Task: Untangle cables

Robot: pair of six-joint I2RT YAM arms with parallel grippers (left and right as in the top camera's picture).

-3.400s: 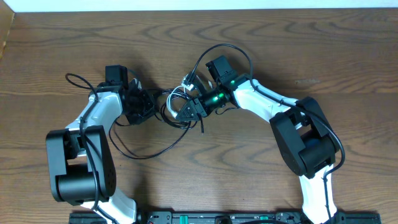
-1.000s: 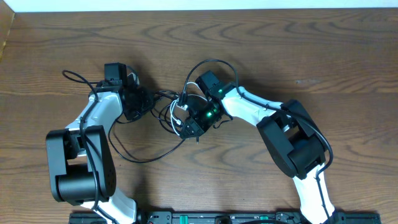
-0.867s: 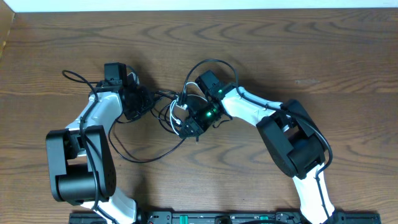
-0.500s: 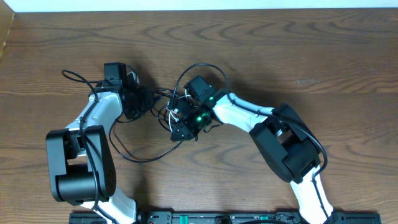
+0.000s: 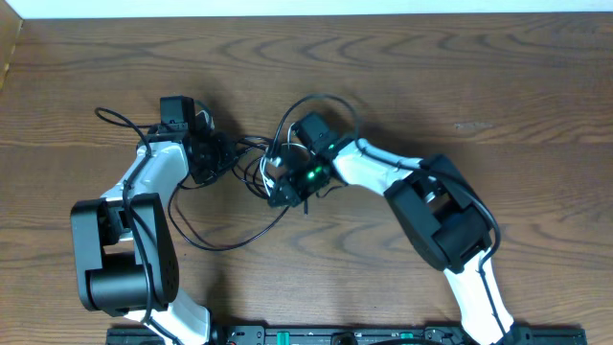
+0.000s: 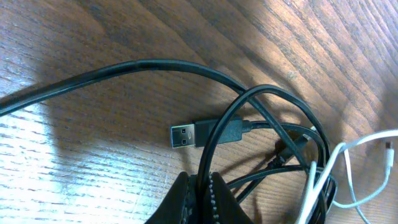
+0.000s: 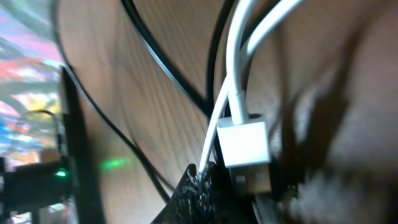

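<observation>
Left gripper [image 6: 200,190] clamped tight on the thin black cable [image 6: 186,65], close to its black USB plug [image 6: 205,132]. The right gripper [image 7: 208,183] pinches the thin white cable [image 7: 239,56] beside its square white plug [image 7: 246,144]. Both cords lie tangled between the arms on the brown wooden table [image 5: 479,77].

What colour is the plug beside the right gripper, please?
White plug; right wrist view shows it best.

The overhead camera looks straight down on the whole table [image 5: 479,57], while both wrist cameras look from very close at the same tangled cables [image 5: 253,165].
</observation>
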